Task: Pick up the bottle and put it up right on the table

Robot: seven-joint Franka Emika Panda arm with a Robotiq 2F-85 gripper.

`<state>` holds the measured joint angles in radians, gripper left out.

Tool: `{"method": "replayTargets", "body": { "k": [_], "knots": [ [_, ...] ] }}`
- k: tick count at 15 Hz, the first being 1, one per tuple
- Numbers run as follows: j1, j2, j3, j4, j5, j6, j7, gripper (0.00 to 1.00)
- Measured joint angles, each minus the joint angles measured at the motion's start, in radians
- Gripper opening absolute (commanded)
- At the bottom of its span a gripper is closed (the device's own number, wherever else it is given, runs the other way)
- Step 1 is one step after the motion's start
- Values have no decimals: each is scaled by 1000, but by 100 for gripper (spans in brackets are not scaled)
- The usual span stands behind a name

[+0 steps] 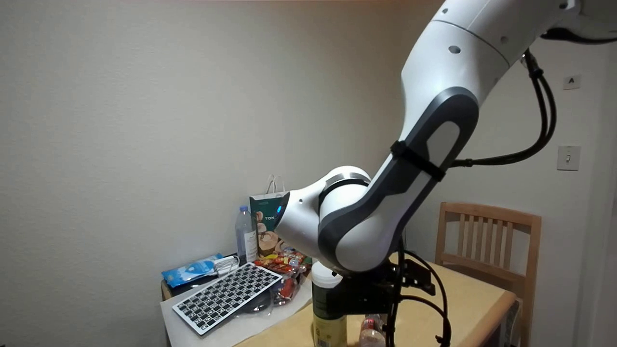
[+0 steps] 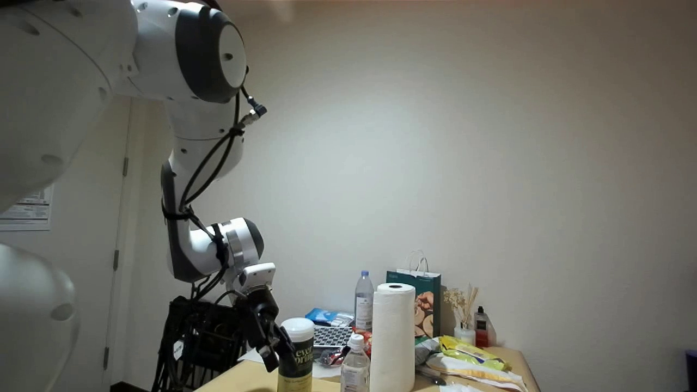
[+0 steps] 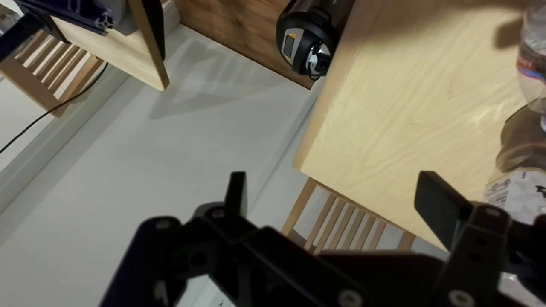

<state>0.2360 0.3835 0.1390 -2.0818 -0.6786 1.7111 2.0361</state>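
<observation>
My gripper (image 3: 332, 192) stands open in the wrist view, its jaws wide apart with nothing between them. In an exterior view the gripper (image 2: 279, 354) hangs tilted downward beside a white-lidded container, overlapping it; contact cannot be told. The tan table (image 3: 405, 106) fills the wrist view's upper right. At that view's right edge are a clear bottle with a red and blue band (image 3: 531, 64) and a clear bottle with a white label (image 3: 518, 187), both cut off. A white-capped clear bottle (image 2: 355, 370) stands upright. Another bottle with red on it (image 1: 372, 332) is partly hidden; its pose is unclear.
The tall white-lidded container (image 1: 328, 308) stands close to the gripper. A paper towel roll (image 2: 393, 343) is upright on the table. Farther back are a checkered board (image 1: 226, 296), a tall bottle (image 1: 247, 236), a green bag (image 2: 427, 299) and snack packets. A chair (image 1: 489, 246) adjoins the table.
</observation>
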Motion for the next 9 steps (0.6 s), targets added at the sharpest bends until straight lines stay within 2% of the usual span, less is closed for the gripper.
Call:
{"method": "replayTargets", "body": {
  "k": [9],
  "knots": [
    [32,57,1,89,0,103,-118,100]
  ]
}}
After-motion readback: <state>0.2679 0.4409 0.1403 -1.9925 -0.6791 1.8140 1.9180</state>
